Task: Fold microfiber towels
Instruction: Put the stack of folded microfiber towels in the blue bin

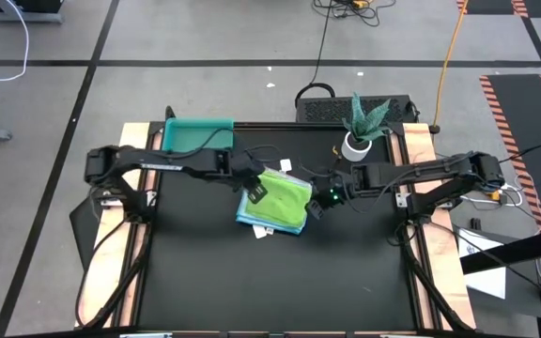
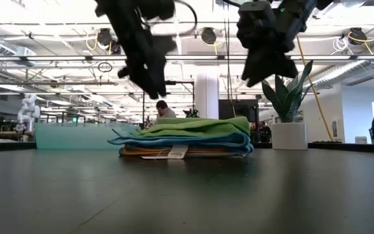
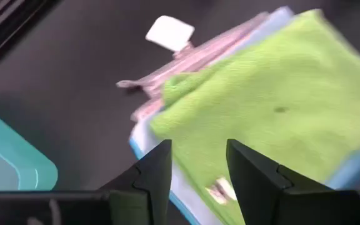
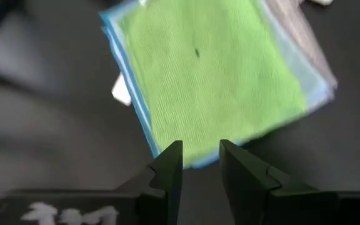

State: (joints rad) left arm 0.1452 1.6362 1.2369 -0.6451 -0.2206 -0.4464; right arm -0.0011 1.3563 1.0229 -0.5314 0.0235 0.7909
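1. Both arms reach in to mid-desk. Left end effector hangs over the far-left edge of the towel stack; right end effector over its right edge.
2. Low view: both hover clear above the stack, no contact. It also shows the layers, green towel on top, blue and orange below; the high view doesn't.
3. Wrist views: both end effectors' fingers stand partly apart, nothing between them.
4. Stack sits just beside the teal tray and near the potted plant.
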